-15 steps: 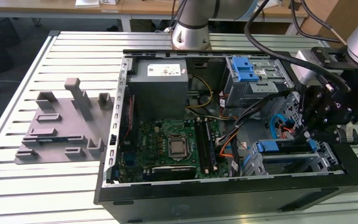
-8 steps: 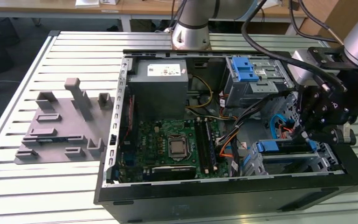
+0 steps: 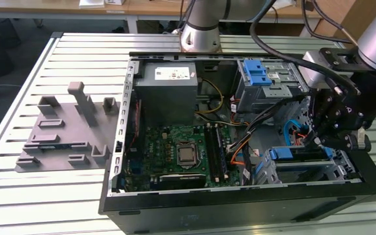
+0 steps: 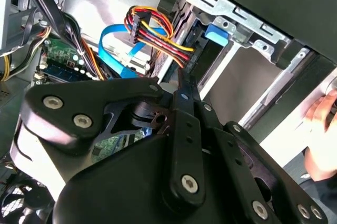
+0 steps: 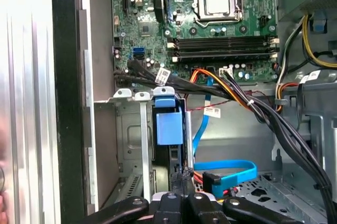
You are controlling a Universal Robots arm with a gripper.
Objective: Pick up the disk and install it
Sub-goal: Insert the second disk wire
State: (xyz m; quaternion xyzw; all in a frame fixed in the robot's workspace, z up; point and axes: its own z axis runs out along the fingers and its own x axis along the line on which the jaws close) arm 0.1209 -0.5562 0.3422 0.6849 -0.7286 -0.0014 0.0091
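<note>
A: Start at the exterior view's left. What's out there?

B: A grey plastic holder plate [image 3: 64, 129] with upright posts, matte and blocky, lying on the ribbed metal desk [image 3: 18, 196]. Beside it sits the open computer case [image 3: 240, 203], black sheet steel, with the green motherboard [image 3: 181, 154] flat in its floor and a boxy grey power supply [image 3: 165, 93] behind.

A: And the disk?

B: At the exterior view's right, the disk [image 3: 300, 155] sits edge-up in the lower drive bay, its blue plastic carrier frame showing along the top. In the first wrist view it is the blue-tabbed slab [image 5: 169, 124] between bare stamped-metal rails.

A: So which step is this?

B: I judge it the install, nearly seated. The end effector [image 3: 324, 139] hangs right over the bay, its black fingers drawn together in the first wrist view [image 5: 181, 182], touching or just above the disk's edge; whether they pinch it I can't tell.

A: What would finishing call for?

B: Probably a straight push along the rails, minding the glossy blue ribbon cable [image 5: 231, 171] and the bundled wires [image 4: 158, 34] nearby.
</note>
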